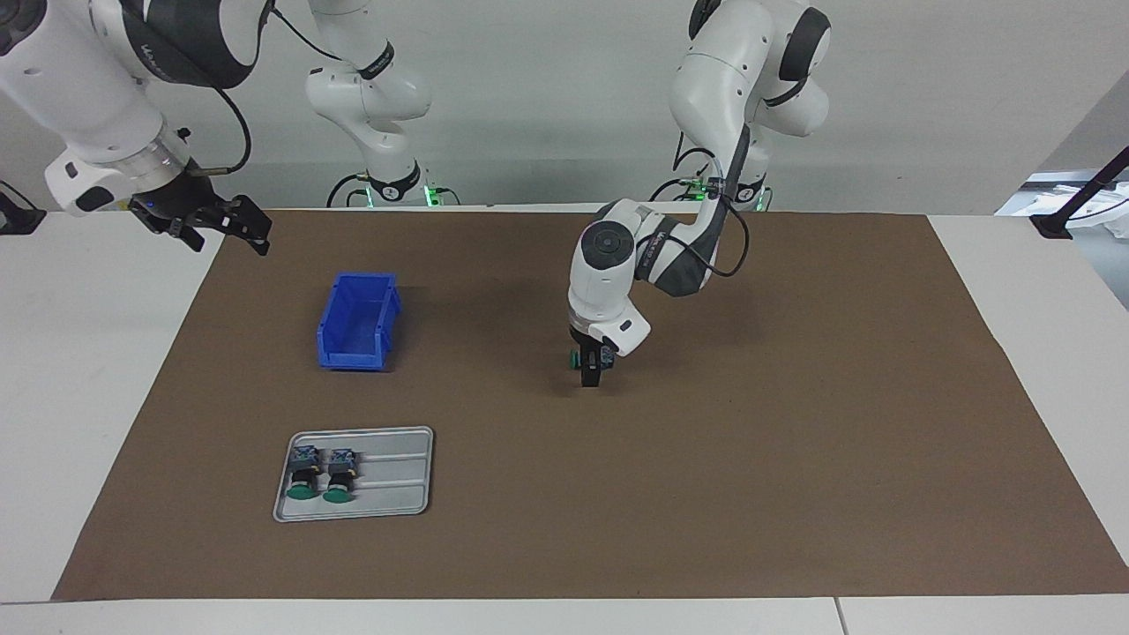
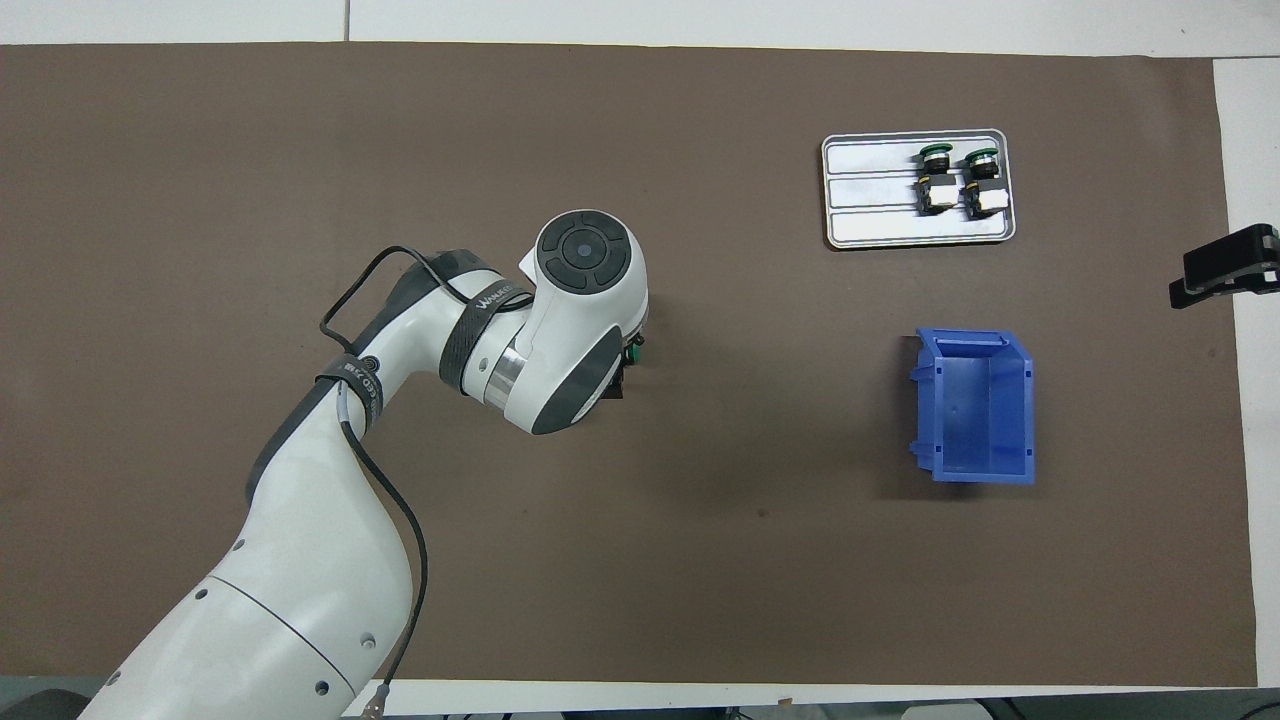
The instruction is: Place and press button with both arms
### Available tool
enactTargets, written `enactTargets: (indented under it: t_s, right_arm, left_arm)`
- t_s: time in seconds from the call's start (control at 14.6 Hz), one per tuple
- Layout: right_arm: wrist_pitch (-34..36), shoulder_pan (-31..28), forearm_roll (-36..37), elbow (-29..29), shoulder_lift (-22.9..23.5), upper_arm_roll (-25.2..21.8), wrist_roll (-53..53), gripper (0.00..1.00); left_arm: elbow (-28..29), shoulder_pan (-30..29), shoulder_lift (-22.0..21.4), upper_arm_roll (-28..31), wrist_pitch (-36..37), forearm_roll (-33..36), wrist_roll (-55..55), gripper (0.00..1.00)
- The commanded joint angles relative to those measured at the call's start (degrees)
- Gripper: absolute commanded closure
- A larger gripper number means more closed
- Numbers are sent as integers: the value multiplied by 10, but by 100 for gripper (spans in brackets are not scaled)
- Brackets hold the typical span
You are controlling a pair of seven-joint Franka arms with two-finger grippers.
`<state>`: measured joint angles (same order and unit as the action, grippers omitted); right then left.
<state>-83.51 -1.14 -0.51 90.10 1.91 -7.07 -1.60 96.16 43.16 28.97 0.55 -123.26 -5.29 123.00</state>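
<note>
The left end effector (image 1: pixel 589 363) starts to close on a button (image 1: pixel 577 357) low over the counter's (image 1: pixel 794 423) middle; the right end effector (image 1: pixel 216 225), fingers parted, waits raised.

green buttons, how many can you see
3. Two buttons lie side by side on the grey tray. The third button is between the left gripper's fingers over the mat's middle. None seen in the blue bin.

We see a brown mat (image 1: pixel 794 459) on a white table (image 1: pixel 79 370), a blue bin (image 1: pixel 357 322), a grey tray (image 1: pixel 392 476), green-capped buttons (image 1: pixel 304 496) with black collars, and white arms (image 2: pixel 300 540) banded dark grey with black cables.
</note>
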Motion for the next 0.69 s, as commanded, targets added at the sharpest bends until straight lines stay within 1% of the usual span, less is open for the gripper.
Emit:
enactTargets:
  t_s: [0.0, 0.07, 0.21, 0.27, 0.48, 0.62]
  right_arm:
    - [-3, -5, 1, 17, -15, 5, -10, 1]
    - [-3, -5, 1, 17, -15, 5, -10, 1]
    - [-3, -5, 1, 17, -15, 5, -10, 1]
    - [-3, -5, 1, 17, -15, 4, -10, 1]
    - [-3, -5, 1, 17, -15, 5, -10, 1]
    - [-3, -5, 1, 17, -15, 5, -10, 1]
  left_arm:
    - [9, 6, -4, 5, -15, 6, 13, 3]
    - [7, 6, -4, 4, -15, 6, 13, 9]
    - [9, 6, -4, 3, -17, 6, 14, 27]
    - [10, 6, -4, 3, -18, 5, 14, 33]
    - [15, 6, -4, 3, -19, 5, 12, 33]
    - [18, 6, -4, 3, -35, 5, 13, 36]
